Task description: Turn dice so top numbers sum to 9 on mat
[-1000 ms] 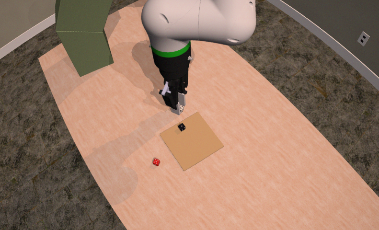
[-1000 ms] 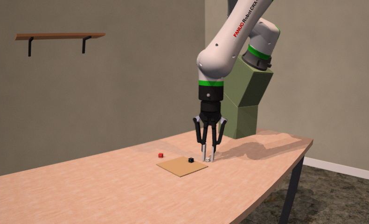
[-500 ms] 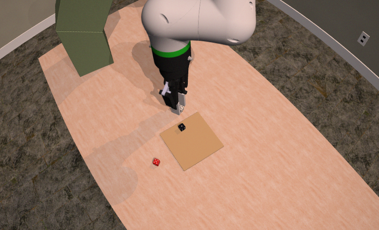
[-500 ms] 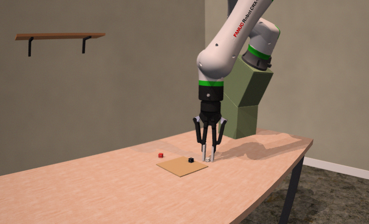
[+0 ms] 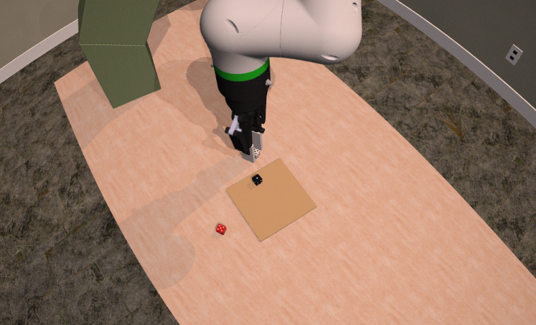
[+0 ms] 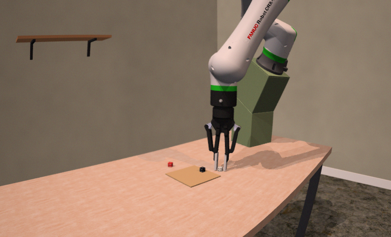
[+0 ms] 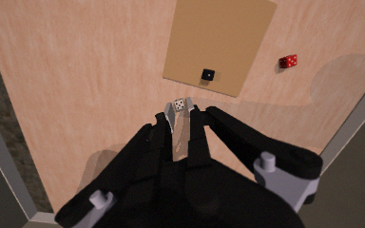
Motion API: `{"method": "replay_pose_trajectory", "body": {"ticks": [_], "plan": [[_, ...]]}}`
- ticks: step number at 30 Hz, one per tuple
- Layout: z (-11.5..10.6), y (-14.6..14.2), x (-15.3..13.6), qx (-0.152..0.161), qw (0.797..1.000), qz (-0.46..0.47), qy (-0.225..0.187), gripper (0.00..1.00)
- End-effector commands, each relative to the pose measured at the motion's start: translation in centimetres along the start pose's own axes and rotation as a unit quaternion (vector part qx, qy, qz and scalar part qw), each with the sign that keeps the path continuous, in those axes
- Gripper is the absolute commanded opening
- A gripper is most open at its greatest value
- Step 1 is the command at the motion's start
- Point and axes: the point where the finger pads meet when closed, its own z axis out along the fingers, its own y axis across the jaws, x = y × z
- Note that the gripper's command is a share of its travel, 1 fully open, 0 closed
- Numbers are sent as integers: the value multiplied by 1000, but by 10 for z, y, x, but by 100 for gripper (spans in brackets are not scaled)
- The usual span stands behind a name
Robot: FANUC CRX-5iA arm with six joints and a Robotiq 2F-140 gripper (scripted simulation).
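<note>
My gripper (image 5: 256, 154) (image 6: 221, 169) (image 7: 180, 106) points down, its fingers partly open on either side of the white die. The white die (image 5: 257, 152) (image 6: 220, 169) (image 7: 179, 104) rests on the table just off the mat's edge, with small gaps to the fingers; its face towards the wrist camera shows several pips. The black die (image 5: 257, 179) (image 6: 201, 169) (image 7: 208, 74) lies on the tan mat (image 5: 274, 213) (image 6: 188, 179) (image 7: 218, 28), near the edge closest to the gripper, one pip facing the wrist camera. The red die (image 5: 221, 229) (image 6: 170, 164) (image 7: 289, 61) lies on the table beside the mat, several pips on top.
The green pedestal (image 5: 121, 68) (image 6: 259, 97) of the arm stands at the table's far end. A wall shelf (image 6: 63, 38) hangs well away from the arm. The arm's shadow falls across the table between the gripper and the red die's side.
</note>
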Motion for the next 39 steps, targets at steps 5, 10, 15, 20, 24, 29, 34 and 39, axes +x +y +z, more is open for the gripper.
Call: {"method": "replay_pose_trajectory", "body": {"ticks": [5, 10, 15, 20, 24, 29, 34, 39], "plan": [[0, 0, 0, 0, 1000, 0, 0, 7], [0, 0, 0, 0, 1000, 0, 0, 7], [0, 0, 0, 0, 1000, 0, 0, 7], [0, 0, 0, 0, 1000, 0, 0, 7], [0, 0, 0, 0, 1000, 0, 0, 7], [0, 0, 0, 0, 1000, 0, 0, 7], [0, 0, 0, 0, 1000, 0, 0, 7], [-1, 0, 0, 0, 1000, 0, 0, 7]]}}
